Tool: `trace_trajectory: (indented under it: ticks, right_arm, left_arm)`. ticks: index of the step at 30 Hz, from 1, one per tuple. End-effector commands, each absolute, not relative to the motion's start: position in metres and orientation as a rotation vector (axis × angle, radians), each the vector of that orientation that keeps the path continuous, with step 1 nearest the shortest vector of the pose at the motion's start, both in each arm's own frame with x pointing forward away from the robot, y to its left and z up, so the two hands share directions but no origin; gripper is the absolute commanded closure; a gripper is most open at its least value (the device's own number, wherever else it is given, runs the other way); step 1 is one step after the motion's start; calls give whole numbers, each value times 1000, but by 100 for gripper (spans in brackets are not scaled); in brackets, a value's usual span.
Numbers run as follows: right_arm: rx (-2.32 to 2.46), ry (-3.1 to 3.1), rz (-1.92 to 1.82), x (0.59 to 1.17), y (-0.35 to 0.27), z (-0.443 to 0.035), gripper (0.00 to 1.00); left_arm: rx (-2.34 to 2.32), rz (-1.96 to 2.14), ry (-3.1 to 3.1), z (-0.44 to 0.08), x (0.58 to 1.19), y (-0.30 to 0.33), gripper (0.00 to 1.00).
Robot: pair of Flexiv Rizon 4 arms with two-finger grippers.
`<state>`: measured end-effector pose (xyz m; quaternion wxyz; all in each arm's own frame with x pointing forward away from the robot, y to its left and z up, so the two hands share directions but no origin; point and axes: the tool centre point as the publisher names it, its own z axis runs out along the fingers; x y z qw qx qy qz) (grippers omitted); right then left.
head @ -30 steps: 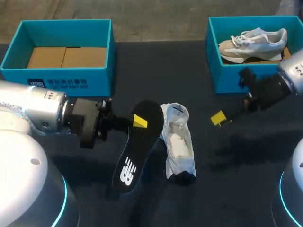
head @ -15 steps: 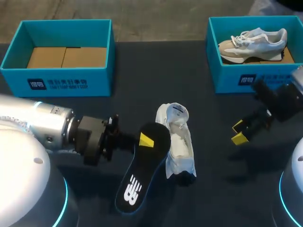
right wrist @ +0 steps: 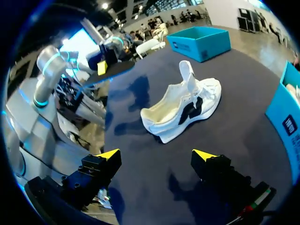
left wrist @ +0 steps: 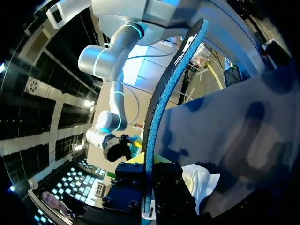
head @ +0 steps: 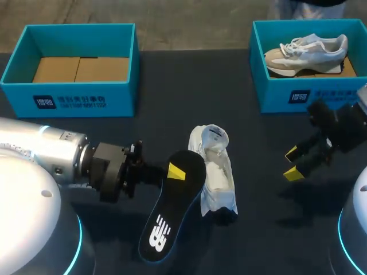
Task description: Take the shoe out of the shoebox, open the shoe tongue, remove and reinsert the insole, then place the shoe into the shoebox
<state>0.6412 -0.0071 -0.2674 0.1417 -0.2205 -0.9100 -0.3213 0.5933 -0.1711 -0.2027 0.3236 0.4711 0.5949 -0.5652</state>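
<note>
The left hand (head: 175,172) is clamped on one end of the insole (head: 166,212), just left of centre in the head view. The rest of the insole slants down toward the lower middle of the frame. The insole is a thin, flat, foot-shaped pad, black on the face with a white logo and blue along its edge. In the left wrist view that edge (left wrist: 161,93) curves up and away from between the black fingers of the left hand (left wrist: 147,192).

The shoe (head: 215,172) stands just right of the insole on the dark cloth surface (head: 229,97). It is white and soft-sided, with its tongue raised and its mouth open.

The right hand (head: 292,164) hangs at the right edge of the frame, fingers wide and holding nothing, well apart from the shoe. In its own view the shoe (right wrist: 180,110) lies ahead of the right hand (right wrist: 156,157), and the insole (right wrist: 117,69) sits beyond it, off the surface.

The left box (head: 74,97), upper left, is teal card with a brown cardboard floor. The right box (head: 275,94), upper right, holds a second shoe (head: 307,51).
</note>
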Motion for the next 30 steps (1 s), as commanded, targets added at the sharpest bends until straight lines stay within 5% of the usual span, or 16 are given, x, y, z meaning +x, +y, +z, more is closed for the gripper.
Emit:
trace_trajectory:
  ticks: [1,30]
  right_arm:
    - [-603,-2781,-879,633,-4,-273,0]
    - [-458,-2977,-845,632,10,-316,0]
  left_arm:
    - [1189,-1548,1573,-212,601,-177,100]
    - [916,-1786,1724,-217,599,-205,100]
